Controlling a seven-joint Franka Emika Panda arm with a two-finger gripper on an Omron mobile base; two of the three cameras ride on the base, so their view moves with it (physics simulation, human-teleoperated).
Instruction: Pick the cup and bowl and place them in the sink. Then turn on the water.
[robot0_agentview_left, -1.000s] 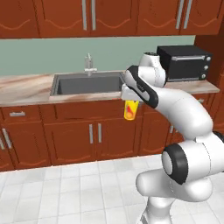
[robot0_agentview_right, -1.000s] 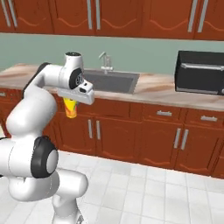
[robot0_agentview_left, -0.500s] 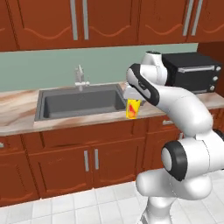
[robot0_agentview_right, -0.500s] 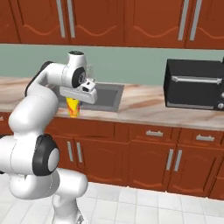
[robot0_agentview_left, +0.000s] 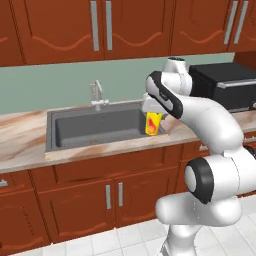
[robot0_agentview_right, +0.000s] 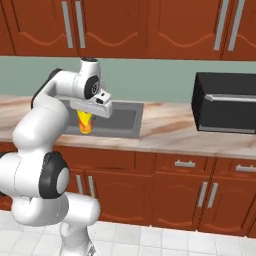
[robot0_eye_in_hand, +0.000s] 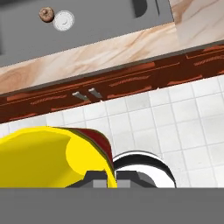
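Currently mid-carry, first item. Left base view: gripper (robot0_agentview_left: 151, 111) clenched on the cup (robot0_agentview_left: 153, 123), which hangs at the sink's (robot0_agentview_left: 95, 128) right front corner, still short of the rim. One cup, one sink, one faucet (robot0_agentview_left: 98, 95), one microwave (robot0_agentview_left: 226, 86).

Right base view: same cup (robot0_agentview_right: 85, 121) under the hand, in front of the basin (robot0_agentview_right: 125, 117); arm blocks much of the basin.

Hand view: cup (robot0_eye_in_hand: 48, 157) fills lower left; counter (robot0_eye_in_hand: 105, 57) and floor below, so likely not yet over the basin. Judged next move: shift further over the basin, lower, release. Bowl and water come after.
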